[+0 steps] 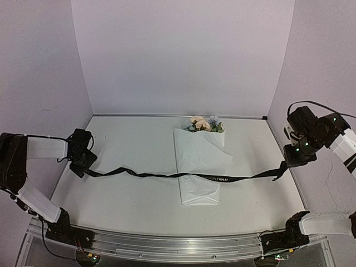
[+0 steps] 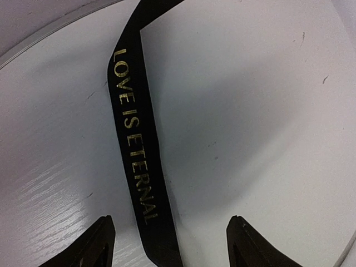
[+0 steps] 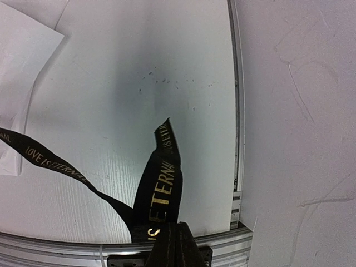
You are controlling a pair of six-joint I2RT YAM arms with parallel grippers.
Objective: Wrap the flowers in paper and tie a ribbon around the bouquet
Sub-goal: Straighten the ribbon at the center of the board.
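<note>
The bouquet [image 1: 199,167] lies mid-table as a white paper [image 1: 200,150] cone, with the peach and pale blue flowers [image 1: 203,124] showing at its far, wide end. The black ribbon [image 1: 150,174] with gold lettering runs across the cone from left to right. My left gripper [image 1: 83,161] is open at the ribbon's left end. In the left wrist view the ribbon [image 2: 136,144] lies on the table between the spread fingers [image 2: 94,247], nearer the left one. My right gripper [image 1: 283,167] is shut on the ribbon's right end [image 3: 161,183], and a short tail stands up past the closed jaws.
White walls enclose the table on the left, back and right; the right wall [image 3: 300,111] is close beside my right gripper. An aluminium rail [image 1: 178,247] runs along the near edge between the arm bases. A corner of the paper [image 3: 22,67] shows in the right wrist view.
</note>
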